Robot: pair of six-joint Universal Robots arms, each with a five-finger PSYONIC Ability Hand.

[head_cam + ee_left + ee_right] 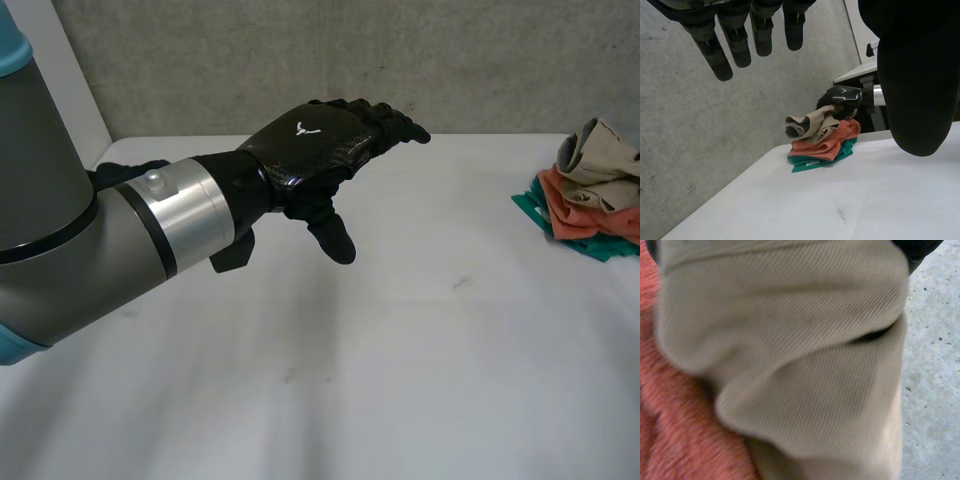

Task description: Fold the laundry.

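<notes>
Nearest in the head view, the grey left arm is seen reaching out from the near side over the white table. At its end the left hand is held above the table, apart from it, with the back of the hand turned up. Its fingers are stretched out straight and slightly spread, and its thumb is held away from them; nothing is held, so the hand is open. Further off, near the table's far right edge, the laundry is found in a small heap. A teal cloth lies at the bottom, a coral cloth is laid on it, and a crumpled beige cloth sits on top. In the left wrist view the right hand is seen at the far side of the heap, touching the beige cloth near its top. In the right wrist view the ribbed beige cloth is bunched close against the right hand's palm, with the coral cloth just beside it. Whether the right hand grips the cloth or only rests against it cannot be told. Behind the table a grey concrete wall is seen.
</notes>
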